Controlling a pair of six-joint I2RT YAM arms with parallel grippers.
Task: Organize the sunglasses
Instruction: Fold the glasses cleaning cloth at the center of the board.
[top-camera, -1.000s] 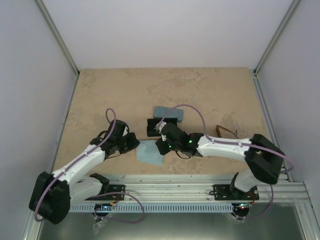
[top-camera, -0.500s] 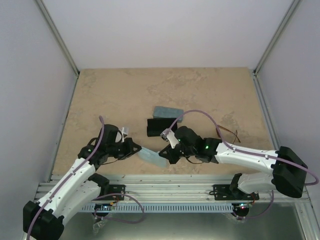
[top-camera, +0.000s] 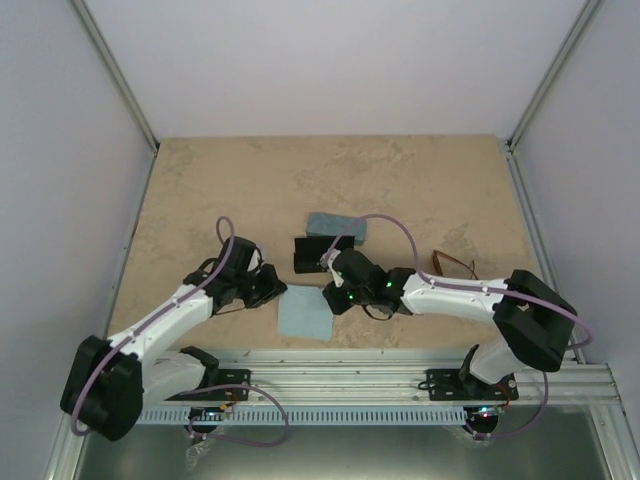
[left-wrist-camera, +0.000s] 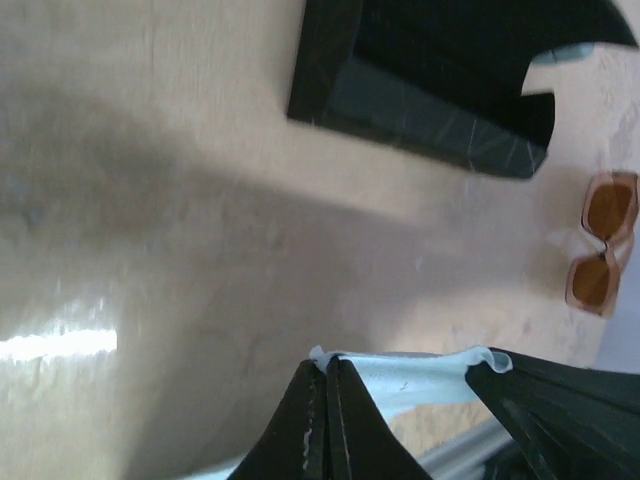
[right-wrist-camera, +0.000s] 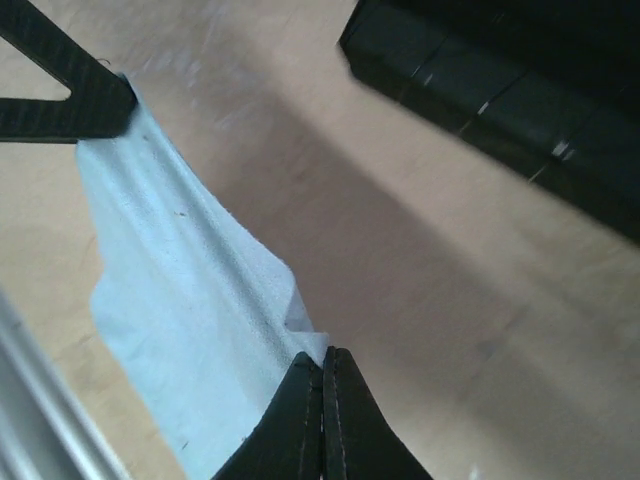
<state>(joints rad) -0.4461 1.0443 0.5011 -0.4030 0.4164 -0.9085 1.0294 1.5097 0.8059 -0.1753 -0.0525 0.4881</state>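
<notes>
A light-blue cloth (top-camera: 303, 315) lies near the table's front edge between my two grippers. My left gripper (top-camera: 278, 291) is shut on its left far corner, seen in the left wrist view (left-wrist-camera: 325, 364). My right gripper (top-camera: 329, 298) is shut on its right far corner, seen in the right wrist view (right-wrist-camera: 322, 352). The cloth (right-wrist-camera: 170, 260) hangs stretched between them. The brown-framed sunglasses (top-camera: 455, 265) lie at the right behind my right arm; they also show in the left wrist view (left-wrist-camera: 600, 240). I cannot make out the black-framed sunglasses.
A black case (top-camera: 322, 252) lies just beyond the grippers, and a grey-blue case (top-camera: 337, 226) lies behind it. The black case also shows in both wrist views (left-wrist-camera: 420, 90) (right-wrist-camera: 520, 90). The metal rail (top-camera: 350, 365) runs along the near edge.
Half a second ago both grippers were nearer the front edge with the cloth bunched between them. They have moved back toward the cases, and the cloth is spread wider.
</notes>
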